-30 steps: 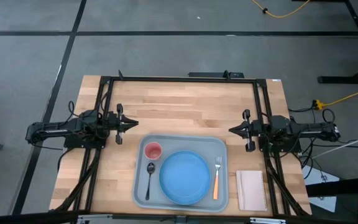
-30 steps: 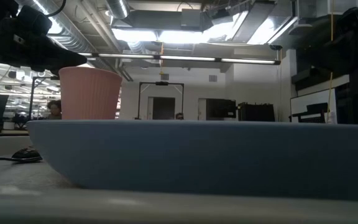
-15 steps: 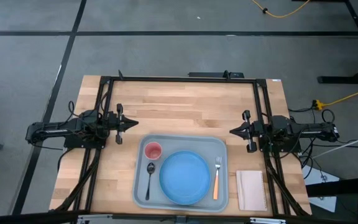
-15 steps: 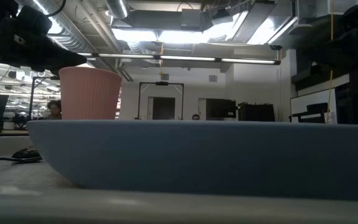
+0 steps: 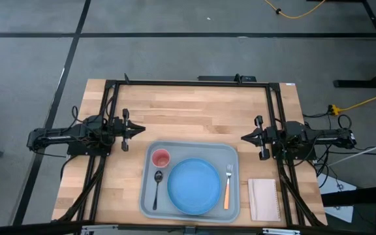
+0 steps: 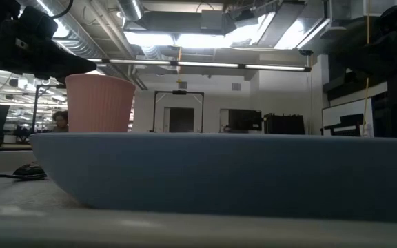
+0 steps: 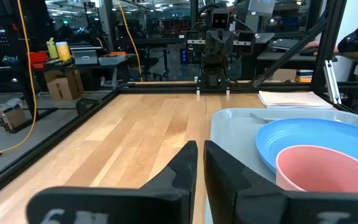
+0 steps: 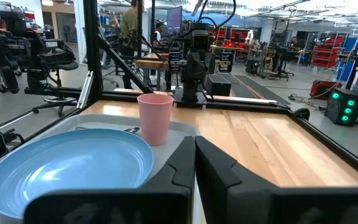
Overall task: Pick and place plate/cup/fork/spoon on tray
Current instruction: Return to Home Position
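Note:
The pale blue-grey tray (image 5: pixel 234 153) lies near the table's front edge. On it rest the blue plate (image 5: pixel 194 186) in the middle, the pink-red cup (image 5: pixel 160 157) upright at its far left corner, the dark spoon (image 5: pixel 157 187) along its left side and the orange-handled fork (image 5: pixel 227 186) along its right side. My left gripper (image 5: pixel 142 130) is shut and empty above the table, left of the tray's far edge. My right gripper (image 5: pixel 243 138) is shut and empty, right of the tray's far edge. The plate (image 8: pixel 67 167) and cup (image 8: pixel 155 118) also show in the right wrist view.
A small white rectangular pad (image 5: pixel 264 199) lies on the table right of the tray. A black frame (image 5: pixel 188 83) runs along the table's far edge and sides. Bare wood (image 5: pixel 188 111) lies between the arms and the far edge.

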You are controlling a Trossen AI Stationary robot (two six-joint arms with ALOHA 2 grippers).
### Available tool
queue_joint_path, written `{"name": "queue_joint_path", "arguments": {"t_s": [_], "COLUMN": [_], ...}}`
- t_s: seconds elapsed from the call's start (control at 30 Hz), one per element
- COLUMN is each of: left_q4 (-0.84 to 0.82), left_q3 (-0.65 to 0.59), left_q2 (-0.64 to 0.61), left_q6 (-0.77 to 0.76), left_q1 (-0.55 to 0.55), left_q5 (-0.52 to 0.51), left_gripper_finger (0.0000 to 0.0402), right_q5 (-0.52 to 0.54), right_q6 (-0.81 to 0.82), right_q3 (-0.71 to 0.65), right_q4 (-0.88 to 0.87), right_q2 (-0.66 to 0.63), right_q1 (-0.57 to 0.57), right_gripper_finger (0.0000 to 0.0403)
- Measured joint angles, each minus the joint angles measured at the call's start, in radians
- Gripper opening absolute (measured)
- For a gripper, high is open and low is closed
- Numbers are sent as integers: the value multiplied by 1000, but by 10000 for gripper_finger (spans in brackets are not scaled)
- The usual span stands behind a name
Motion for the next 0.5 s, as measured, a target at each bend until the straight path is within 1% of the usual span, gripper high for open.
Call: {"name": "queue_joint_path", "arguments": {"t_s": [0.27,0.5], "left_q4": [0,0], "left_q3": [0,0], "left_q2": [0,0], "left_q6": [0,0], "left_q1": [0,0], "left_q5": [0,0], "left_gripper_finger": [31,21], "right_q5": [0,0], "right_q6": [-1,-1], "right_q3": [0,0], "right_q4": [0,0], "right_q2": [0,0], "right_q1": [0,0], "right_gripper_finger": [16,16]}}
